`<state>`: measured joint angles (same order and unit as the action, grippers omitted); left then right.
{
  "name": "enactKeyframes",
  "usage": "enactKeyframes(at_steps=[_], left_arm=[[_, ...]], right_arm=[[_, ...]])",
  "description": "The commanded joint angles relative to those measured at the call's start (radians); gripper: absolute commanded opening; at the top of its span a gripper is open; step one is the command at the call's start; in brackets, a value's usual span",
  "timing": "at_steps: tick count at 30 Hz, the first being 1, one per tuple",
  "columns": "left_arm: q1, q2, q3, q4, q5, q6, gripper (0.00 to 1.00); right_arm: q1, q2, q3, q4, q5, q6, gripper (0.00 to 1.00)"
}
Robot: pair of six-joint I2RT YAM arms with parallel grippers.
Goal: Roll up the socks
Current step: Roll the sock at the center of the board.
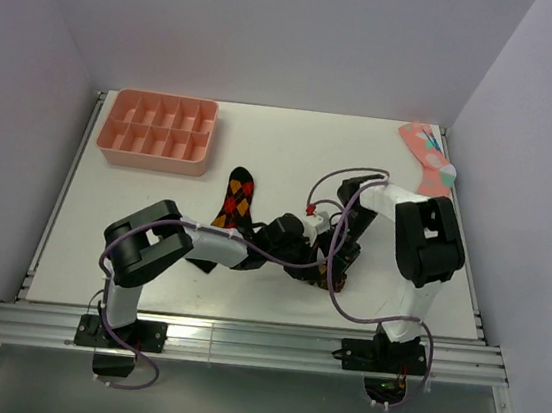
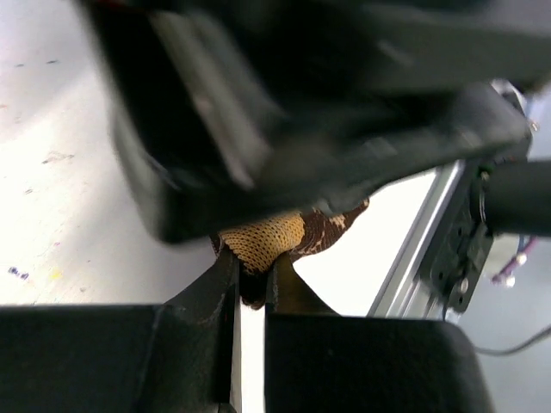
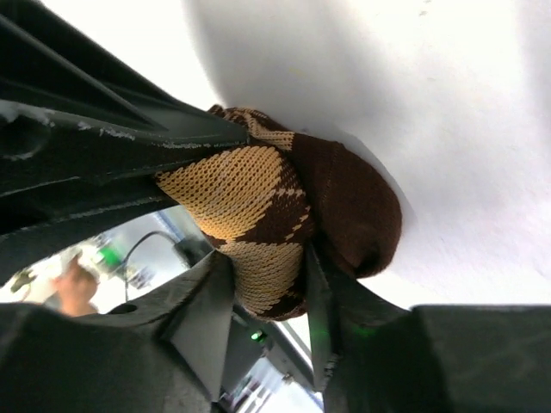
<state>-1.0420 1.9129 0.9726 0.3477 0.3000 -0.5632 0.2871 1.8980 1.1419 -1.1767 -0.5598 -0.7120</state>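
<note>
One dark argyle sock with red and orange diamonds (image 1: 238, 198) lies flat on the white table, left of both grippers. The other sock, dark brown with tan and orange diamonds (image 1: 331, 272), is bunched into a thick fold between the two grippers near the table's middle front. My left gripper (image 2: 250, 265) is shut, pinching a thin edge of this sock (image 2: 269, 237). My right gripper (image 3: 265, 268) grips the fat fold of the same sock (image 3: 232, 189), which fills the gap between its fingers. In the top view the left gripper (image 1: 301, 245) and right gripper (image 1: 336, 258) almost touch.
A pink tray (image 1: 104, 137) with several compartments stands at the back left. A pink sock with teal and white marks (image 1: 428, 157) lies at the back right corner. The metal rail (image 1: 239, 341) runs along the table's front edge, close to the grippers.
</note>
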Motion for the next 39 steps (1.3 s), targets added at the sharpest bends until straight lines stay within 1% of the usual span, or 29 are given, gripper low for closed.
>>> enactKeyframes(at_steps=[1,2,4,5,12,19,26,29,31,34,39], left_arm=[[-0.012,0.028,0.063,-0.225,-0.179,-0.056,0.0],[-0.012,0.029,0.077,-0.287,-0.186,-0.063,0.0],[-0.012,0.037,0.112,-0.344,-0.202,-0.069,0.0],[-0.013,0.04,0.124,-0.407,-0.197,-0.073,0.0],[-0.009,0.077,0.242,-0.59,-0.17,-0.069,0.0],[0.014,0.098,0.287,-0.673,-0.104,-0.043,0.0],[0.043,0.107,0.284,-0.69,-0.024,-0.02,0.0],[0.057,0.113,0.285,-0.707,-0.009,-0.007,0.0],[0.063,0.118,0.29,-0.716,-0.009,-0.001,0.0],[0.072,0.12,0.293,-0.722,0.008,0.005,0.0],[0.089,0.127,0.302,-0.736,0.036,0.006,0.0]], right_arm=[[0.0,-0.071,-0.031,0.265,0.069,0.011,0.45],[-0.002,-0.083,-0.037,0.273,0.063,0.017,0.47],[-0.002,-0.115,-0.045,0.298,0.057,0.023,0.49],[-0.005,-0.128,-0.048,0.305,0.052,0.028,0.51],[-0.045,-0.206,-0.054,0.338,-0.029,0.022,0.56],[-0.08,-0.272,-0.076,0.354,-0.094,-0.003,0.59],[-0.132,-0.252,-0.044,0.322,-0.15,-0.021,0.61],[-0.158,-0.243,-0.028,0.293,-0.182,-0.038,0.61],[-0.17,-0.241,-0.019,0.298,-0.186,-0.017,0.61],[-0.206,-0.229,0.013,0.253,-0.216,-0.053,0.61],[-0.247,-0.261,-0.001,0.236,-0.239,-0.09,0.6]])
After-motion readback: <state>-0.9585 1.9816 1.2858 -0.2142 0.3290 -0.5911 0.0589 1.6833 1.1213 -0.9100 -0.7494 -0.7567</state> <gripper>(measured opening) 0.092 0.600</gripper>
